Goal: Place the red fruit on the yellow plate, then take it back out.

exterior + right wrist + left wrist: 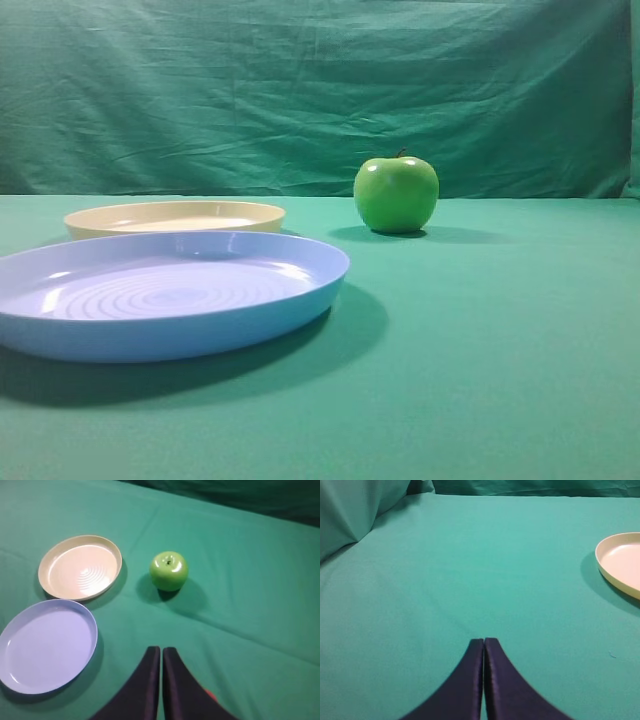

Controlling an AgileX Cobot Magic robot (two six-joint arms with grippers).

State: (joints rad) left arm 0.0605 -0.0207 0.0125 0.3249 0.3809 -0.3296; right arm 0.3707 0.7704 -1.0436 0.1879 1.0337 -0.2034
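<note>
right pincer point(161, 652) jaws pressed together, holding nothing | yellow plate point(80, 567) ahead-left, bare | left pincer point(483, 642) likewise closed

Plates: two in total. One yellow plate point(80, 567), pale cream, and one blue plate point(46, 645), light in tone with ringed centre (both appear in the exterior high view and the right wrist view; the left wrist view catches only part of the yellow one).

Fruit: one green apple point(169, 570) counted with certainty. A small red patch point(210, 696) shows beside the dark fingers in the right wrist view; it cannot be identified, so it is not counted.

Grippers: two, a left gripper point(484, 641) and a right gripper point(161, 650).

Cloths: one green table cloth point(500, 340).
</note>
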